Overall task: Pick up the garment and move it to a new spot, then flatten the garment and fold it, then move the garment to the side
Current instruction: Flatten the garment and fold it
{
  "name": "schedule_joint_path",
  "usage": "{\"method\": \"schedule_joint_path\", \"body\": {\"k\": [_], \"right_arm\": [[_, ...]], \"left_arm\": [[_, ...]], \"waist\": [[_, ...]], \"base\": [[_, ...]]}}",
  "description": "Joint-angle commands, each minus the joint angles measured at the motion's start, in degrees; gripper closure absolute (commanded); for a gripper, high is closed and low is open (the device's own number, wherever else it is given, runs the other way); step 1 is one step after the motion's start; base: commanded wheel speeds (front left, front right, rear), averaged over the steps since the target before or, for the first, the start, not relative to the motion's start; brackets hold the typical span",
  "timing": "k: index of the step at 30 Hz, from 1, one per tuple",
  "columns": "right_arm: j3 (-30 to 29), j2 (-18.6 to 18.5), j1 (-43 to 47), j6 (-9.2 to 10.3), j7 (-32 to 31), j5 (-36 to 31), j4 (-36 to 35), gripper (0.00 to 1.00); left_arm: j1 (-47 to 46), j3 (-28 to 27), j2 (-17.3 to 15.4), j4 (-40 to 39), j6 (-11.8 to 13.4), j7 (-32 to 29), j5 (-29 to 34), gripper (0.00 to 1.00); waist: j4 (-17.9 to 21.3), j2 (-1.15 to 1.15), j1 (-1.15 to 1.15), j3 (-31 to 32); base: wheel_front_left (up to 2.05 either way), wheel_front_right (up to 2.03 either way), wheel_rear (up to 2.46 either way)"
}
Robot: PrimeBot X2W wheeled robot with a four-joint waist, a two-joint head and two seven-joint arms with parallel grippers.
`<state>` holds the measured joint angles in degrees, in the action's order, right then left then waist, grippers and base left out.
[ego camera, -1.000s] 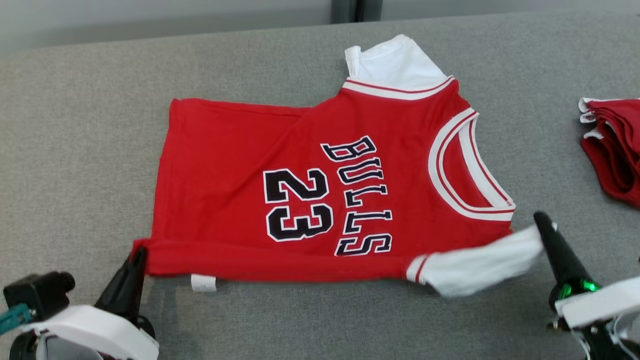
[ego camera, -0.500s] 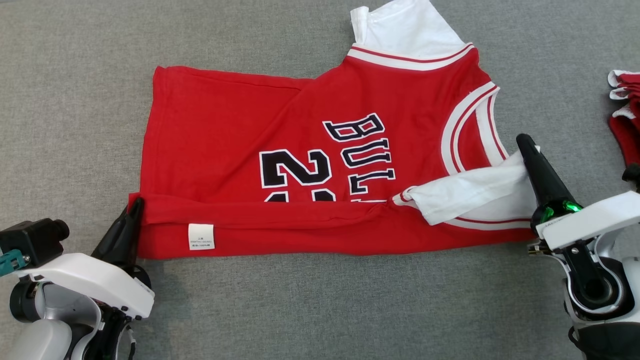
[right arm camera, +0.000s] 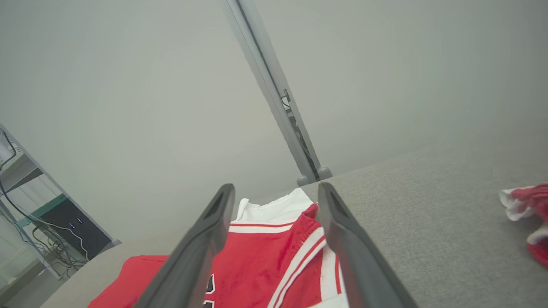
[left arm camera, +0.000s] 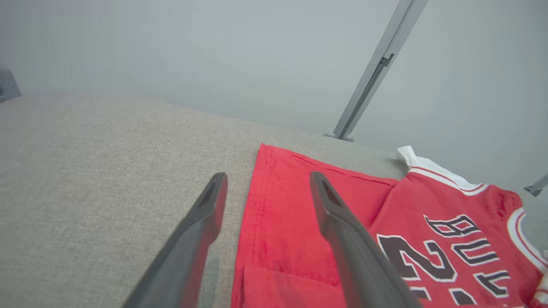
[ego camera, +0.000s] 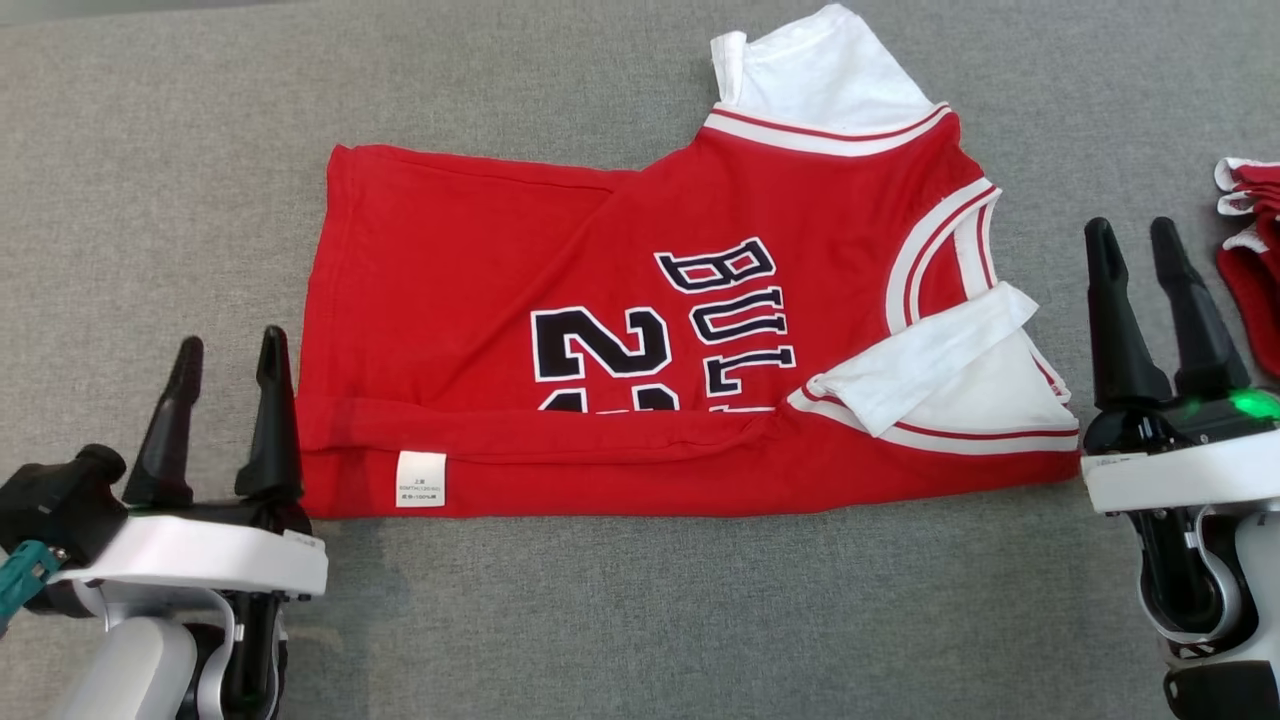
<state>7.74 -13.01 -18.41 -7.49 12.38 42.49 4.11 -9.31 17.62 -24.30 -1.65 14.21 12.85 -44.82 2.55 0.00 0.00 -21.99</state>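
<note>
- Garment (ego camera: 600,330), one red jersey, is spread flat mid-desk (ego camera: 150,200) on grey cloth; a grey wall (left arm camera: 171,51) is seen behind.
- Its number is partly hidden by the folded near edge; one other red cloth (ego camera: 1255,260) is cut off at the right.
- Left end effector (ego camera: 231,340) and right end effector (ego camera: 1130,225) are parted and empty, one beside each end.

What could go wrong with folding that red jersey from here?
1. The white sleeve lies loosely across the red basketball jersey; another fold might let it slip out.
2. The folded-over near strip bunches where it meets that sleeve, so the result may come out crooked.
3. The open right claw stands near a second red-and-white garment, which it could snag.
</note>
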Motion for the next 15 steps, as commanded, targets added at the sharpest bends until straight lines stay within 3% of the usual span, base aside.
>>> {"method": "schedule_joint_path", "body": {"k": [1,6,15], "right_arm": [[-0.5,-0.6,0.5,-0.01,1.2,-2.9,-0.4,0.00],[-3.6,0.2,3.5,-0.01,2.7,-14.0,-1.0,0.00],[-5.1,2.8,11.0,-0.01,2.9,-21.0,0.7,0.00]], "left_arm": [[-1.3,-0.8,0.3,0.0,0.5,1.0,1.5,0.00],[-1.5,-4.1,2.6,-0.2,1.4,2.3,7.5,0.00],[4.0,-6.7,6.5,-0.2,-0.8,2.3,16.4,0.00]], "waist": [[-0.1,0.00,0.00,0.5],[0.0,0.00,0.00,2.2],[0.2,0.00,0.00,5.0]], "base": [[0.00,0.00,0.00],[0.00,0.00,0.00],[0.00,0.00,0.00]]}}
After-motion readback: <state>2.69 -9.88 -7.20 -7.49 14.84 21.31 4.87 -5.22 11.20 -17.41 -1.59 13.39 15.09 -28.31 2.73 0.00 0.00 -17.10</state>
